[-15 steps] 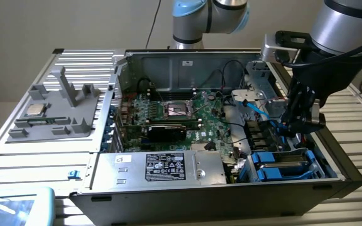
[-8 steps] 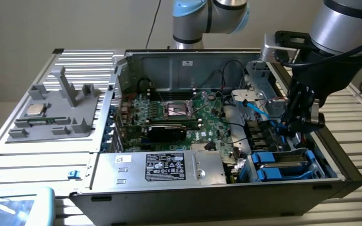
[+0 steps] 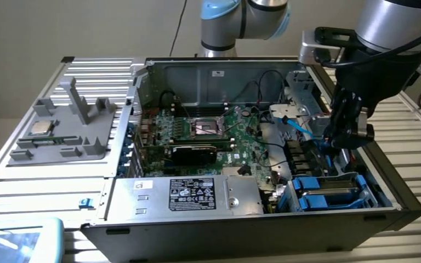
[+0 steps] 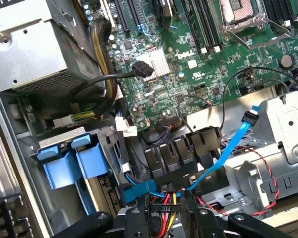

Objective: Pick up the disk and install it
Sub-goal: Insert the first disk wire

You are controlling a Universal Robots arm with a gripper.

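The disk (image 3: 329, 193), a silver drive in a bright blue carrier bracket, sits in the drive bay at the near corner of the open computer case, on the exterior view's right. The wrist view shows its blue carrier tabs (image 4: 72, 166) standing in the bay beside the power supply. My black gripper (image 3: 347, 137) hangs inside the case above and behind the bay, apart from the disk. In the wrist view the gripper (image 4: 169, 224) is about half open. Its two fingers (image 4: 89, 220) are partly closed, and between them I see cables.
A silver power supply (image 3: 188, 194) with a black label fills the case's near side. The motherboard (image 3: 210, 137) lies in the middle. A loose blue data cable (image 4: 228, 153) runs past a metal drive cage (image 4: 288, 129). A grey fixture (image 3: 57, 131) holding a small chip stands outside the case.
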